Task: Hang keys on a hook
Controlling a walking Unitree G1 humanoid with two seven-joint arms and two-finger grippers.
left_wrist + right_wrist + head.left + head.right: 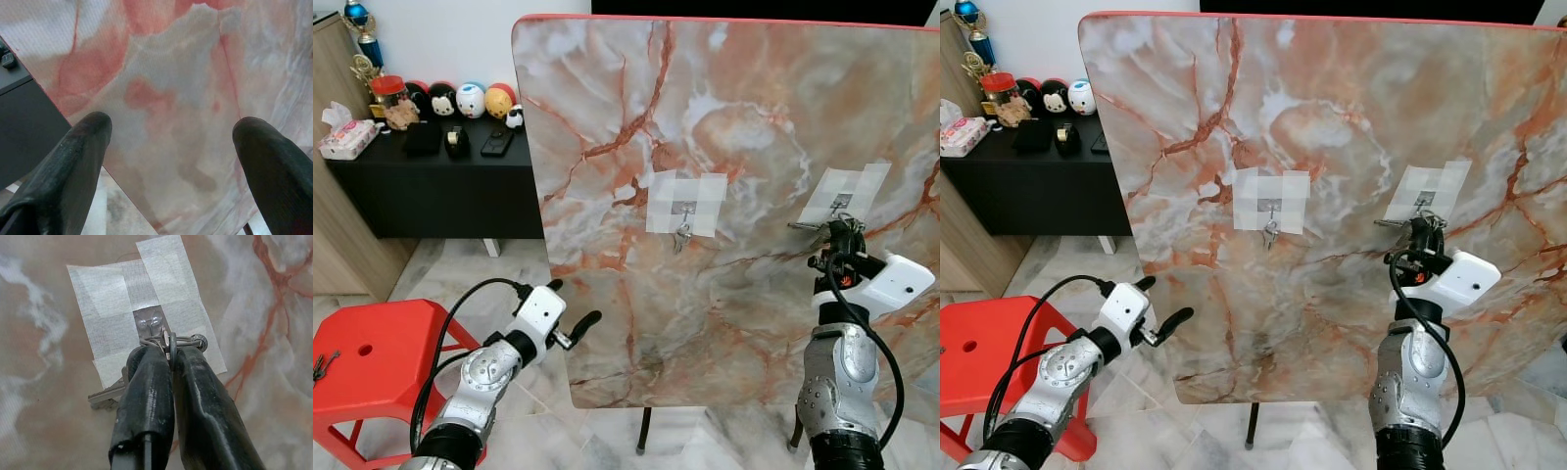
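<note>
An upright marble-patterned board carries two taped hooks. A small key hangs from the middle hook. My right gripper is raised against the right hook and is shut on a key ring. One key sticks out sideways beside the fingers, and the ring sits right at the hook's lower end. My left gripper stands open near the board's lower left edge, with nothing between its fingers.
A red stool stands at the lower left with another set of keys on its seat. A black cabinet behind holds toys, a tissue pack and trophies. The board's thin leg rests on a marble floor.
</note>
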